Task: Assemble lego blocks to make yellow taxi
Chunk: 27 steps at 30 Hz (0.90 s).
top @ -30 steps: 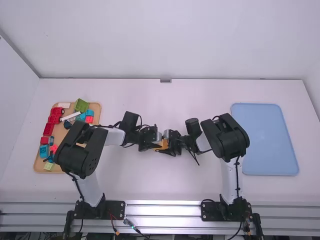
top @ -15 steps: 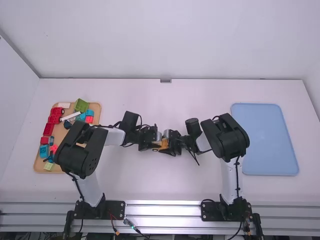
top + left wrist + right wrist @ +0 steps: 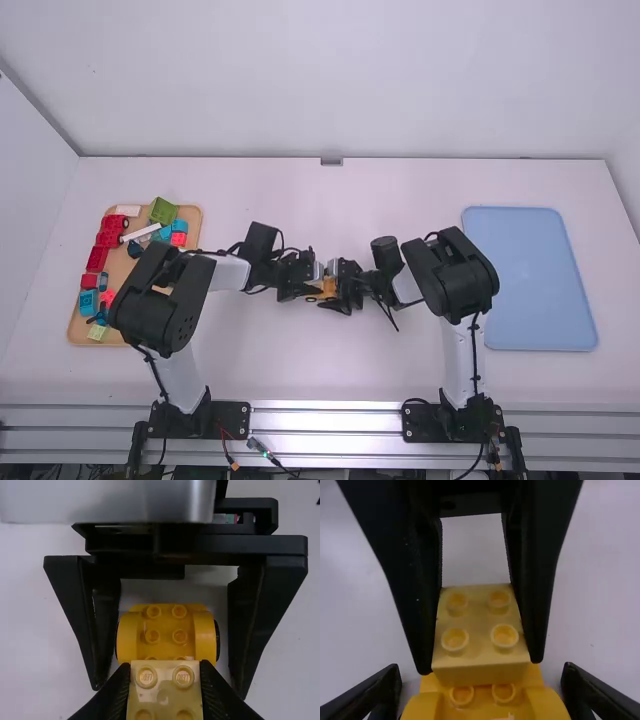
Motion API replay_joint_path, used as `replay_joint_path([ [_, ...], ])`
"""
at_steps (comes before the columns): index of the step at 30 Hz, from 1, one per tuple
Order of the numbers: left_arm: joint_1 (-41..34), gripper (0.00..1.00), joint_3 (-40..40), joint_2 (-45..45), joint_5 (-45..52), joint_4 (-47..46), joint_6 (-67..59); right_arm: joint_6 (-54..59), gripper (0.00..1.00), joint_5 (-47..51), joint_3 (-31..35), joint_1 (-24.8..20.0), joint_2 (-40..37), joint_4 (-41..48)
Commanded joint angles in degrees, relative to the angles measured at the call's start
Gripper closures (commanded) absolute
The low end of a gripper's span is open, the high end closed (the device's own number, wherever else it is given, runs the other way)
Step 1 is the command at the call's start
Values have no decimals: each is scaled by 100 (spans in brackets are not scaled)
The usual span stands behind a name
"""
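Observation:
At mid-table in the high view, my left gripper and right gripper face each other around the orange-yellow wheeled base. In the left wrist view my left gripper is shut on a pale yellow studded block, which covers one end of the base. Seen from the right wrist, that block is over the base's far end; whether its studs are joined cannot be told. My right gripper stands open, one finger at either side of the base, with gaps.
A wooden tray at the left holds red, blue, green and white pieces, partly behind the left arm. A light blue tray lies at the right, beyond the right arm's elbow.
More of the orange-yellow base shows between the grippers, and the right gripper's fingers have shifted slightly apart. Both arms have otherwise stayed where they were.

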<state>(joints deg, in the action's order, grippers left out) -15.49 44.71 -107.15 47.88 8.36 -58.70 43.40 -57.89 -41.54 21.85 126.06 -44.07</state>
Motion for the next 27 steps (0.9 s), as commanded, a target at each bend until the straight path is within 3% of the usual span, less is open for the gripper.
replay_joint_path([
  [1, 17, 98, 175, -72, 103, -74, 55, -131, 22, 96, 17, -4, 166, -9],
  [6, 13, 98, 293, 11, 111, -354, 0, -407, 28, 94, -118, -4, 166, 101],
  [14, 17, 98, 369, 302, 50, -815, -157, 55, 44, 52, -385, -4, 168, 859],
  [27, 164, 98, 260, 302, -79, -813, -118, 278, 48, 131, -216, -138, 168, 848],
])
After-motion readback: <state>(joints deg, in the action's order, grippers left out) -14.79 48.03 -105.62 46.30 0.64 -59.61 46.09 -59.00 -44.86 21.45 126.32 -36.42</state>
